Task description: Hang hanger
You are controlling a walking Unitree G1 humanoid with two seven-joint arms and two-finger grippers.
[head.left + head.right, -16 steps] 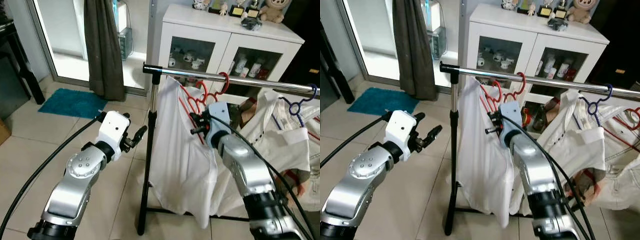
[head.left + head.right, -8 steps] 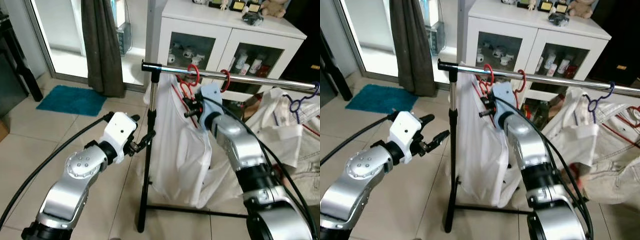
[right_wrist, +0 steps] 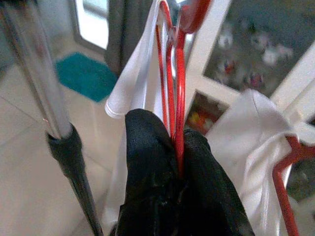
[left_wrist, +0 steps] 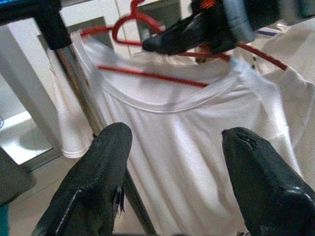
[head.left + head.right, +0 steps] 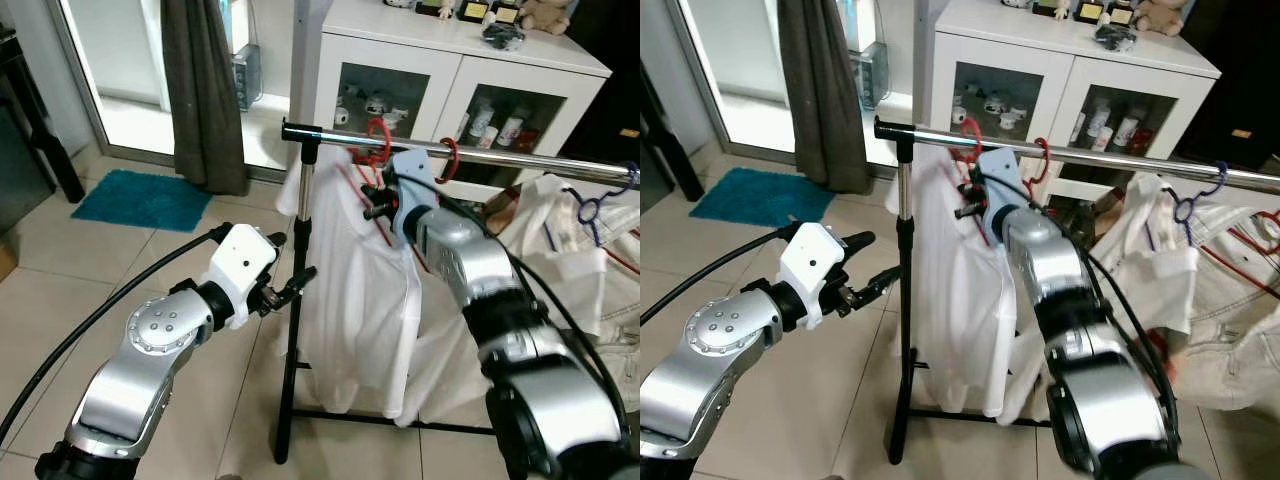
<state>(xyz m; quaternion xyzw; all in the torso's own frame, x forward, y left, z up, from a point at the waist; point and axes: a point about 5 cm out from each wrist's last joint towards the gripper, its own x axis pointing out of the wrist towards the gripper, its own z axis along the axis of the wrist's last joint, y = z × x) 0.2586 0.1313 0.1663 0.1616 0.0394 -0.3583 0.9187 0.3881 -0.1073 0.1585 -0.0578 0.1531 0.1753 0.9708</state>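
A red hanger [image 5: 377,137] carries a white shirt [image 5: 352,300], and its hook sits at the chrome rail [image 5: 520,162], near the rail's left end. My right gripper [image 5: 373,209] is shut on the hanger's red wires just below the hook. The right wrist view shows the black fingers [image 3: 147,162] pinching those wires [image 3: 178,113]. My left gripper [image 5: 290,282] is open beside the rack's upright pole [image 5: 298,300], a little left of the shirt. Its two fingers [image 4: 101,182] stand wide apart, facing the shirt's collar [image 4: 162,103].
A second red hook [image 5: 449,160] hangs further right on the rail, with a blue hanger [image 5: 598,208] and white clothes [image 5: 560,260] beyond. A white glass-door cabinet [image 5: 470,90] stands behind the rack. A dark curtain [image 5: 205,100] and a teal mat [image 5: 140,200] lie to the left.
My right gripper has carried the hanger and shirt a little to the left, near the rail's left end. My left gripper has edged closer to the pole.
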